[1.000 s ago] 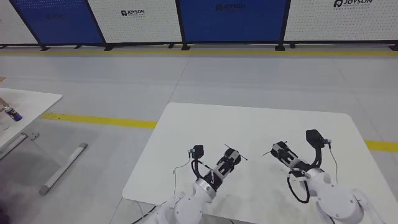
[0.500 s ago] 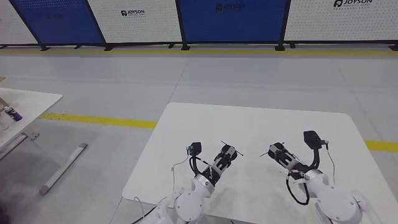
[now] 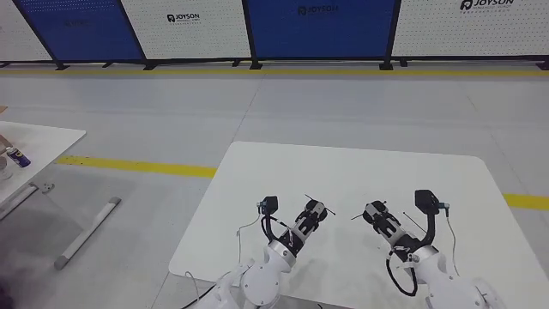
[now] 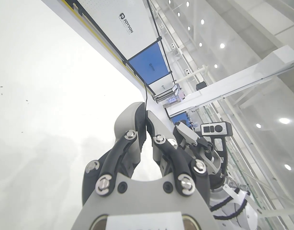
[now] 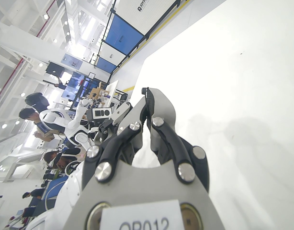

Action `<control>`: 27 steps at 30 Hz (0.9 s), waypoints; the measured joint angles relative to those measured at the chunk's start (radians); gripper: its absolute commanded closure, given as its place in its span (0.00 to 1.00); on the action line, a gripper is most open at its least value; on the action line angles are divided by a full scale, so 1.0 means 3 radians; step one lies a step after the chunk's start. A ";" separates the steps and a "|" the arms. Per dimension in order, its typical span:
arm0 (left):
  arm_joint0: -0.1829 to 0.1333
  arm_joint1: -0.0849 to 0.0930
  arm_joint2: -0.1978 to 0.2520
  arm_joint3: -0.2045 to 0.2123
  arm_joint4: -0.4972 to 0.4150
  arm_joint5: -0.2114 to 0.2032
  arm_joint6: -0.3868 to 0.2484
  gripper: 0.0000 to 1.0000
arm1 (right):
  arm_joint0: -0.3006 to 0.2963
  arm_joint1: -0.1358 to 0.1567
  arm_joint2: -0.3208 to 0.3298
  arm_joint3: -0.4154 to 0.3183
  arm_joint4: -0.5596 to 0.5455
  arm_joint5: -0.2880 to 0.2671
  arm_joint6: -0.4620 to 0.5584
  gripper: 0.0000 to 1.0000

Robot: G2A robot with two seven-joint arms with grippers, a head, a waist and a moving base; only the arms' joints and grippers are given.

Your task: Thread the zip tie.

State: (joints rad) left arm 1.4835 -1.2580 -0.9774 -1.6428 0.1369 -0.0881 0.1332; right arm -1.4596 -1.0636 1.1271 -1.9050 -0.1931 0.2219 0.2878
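My left gripper (image 4: pixel 146 114) is shut on a thin black zip tie strip (image 4: pixel 145 94), which sticks out straight past the fingertips. From above, this gripper (image 3: pixel 315 212) hovers over the near middle of the white table (image 3: pixel 343 172), with the strip (image 3: pixel 329 212) showing as a short black line. My right gripper (image 5: pixel 146 101) is shut on a small black zip tie end (image 5: pixel 144 90) that pokes out at its tips. Seen from the top, it (image 3: pixel 374 215) stands a short gap to the right of the left gripper. Whether both pieces are one tie I cannot tell.
The table's far edge (image 3: pixel 352 147) lies well beyond both grippers, and its bare top spreads around them. Blue and white pegboard panels (image 3: pixel 317 9) stand across the floor behind. A second white table (image 3: pixel 34 142) sits far off to the left.
My right gripper has shifted left, closing the gap to the left gripper. The left gripper moved slightly left a second ago and has since stayed put.
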 measured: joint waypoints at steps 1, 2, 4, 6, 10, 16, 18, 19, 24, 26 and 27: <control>0.0000 0.0000 0.0000 0.0000 0.0000 0.0000 0.0000 1.00 | 0.0000 0.0000 0.0000 0.0000 0.0000 0.0000 0.0000 1.00; 0.0000 0.0000 0.0000 0.0000 0.0000 0.0000 0.0000 1.00 | 0.0000 0.0000 0.0000 0.0000 0.0000 0.0000 0.0000 1.00; 0.0000 0.0000 0.0000 0.0000 0.0000 0.0000 0.0000 1.00 | 0.0000 0.0000 0.0000 0.0000 0.0000 0.0000 0.0000 1.00; 0.0000 0.0000 0.0000 0.0000 0.0000 0.0000 0.0000 1.00 | 0.0000 0.0000 0.0000 0.0000 0.0000 0.0000 0.0000 1.00; 0.0000 0.0000 0.0000 0.0000 0.0000 0.0000 0.0000 1.00 | -0.0057 0.0000 0.0111 -0.0004 0.0048 -0.0102 -0.0107 1.00; 0.0000 0.0000 0.0000 0.0000 0.0000 0.0000 0.0000 1.00 | -0.0361 0.0015 0.0352 -0.0059 0.0101 -0.0351 -0.0318 1.00; 0.0000 0.0000 0.0000 0.0000 0.0000 0.0000 0.0000 1.00 | -0.0435 0.0011 0.0381 -0.0035 0.0177 -0.0448 -0.0341 1.00; 0.0000 0.0000 0.0000 0.0000 0.0000 0.0000 0.0000 1.00 | -0.0457 0.0005 0.0388 -0.0019 0.0229 -0.0489 -0.0367 1.00; 0.0000 0.0000 0.0000 0.0000 0.0000 0.0000 0.0000 1.00 | -0.0514 -0.0014 0.0383 0.0019 0.0258 -0.0568 -0.0566 1.00; 0.0000 0.0000 0.0000 0.0000 0.0000 0.0000 0.0000 1.00 | -0.0513 -0.0014 0.0383 0.0017 0.0257 -0.0566 -0.0547 1.00; 0.0000 0.0000 0.0000 0.0000 0.0000 0.0000 0.0000 1.00 | -0.0513 -0.0014 0.0383 0.0017 0.0258 -0.0566 -0.0544 1.00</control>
State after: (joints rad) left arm 1.4835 -1.2580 -0.9774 -1.6428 0.1370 -0.0881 0.1332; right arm -1.6133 -1.0677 1.2421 -1.8998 -0.1155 0.0522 0.1246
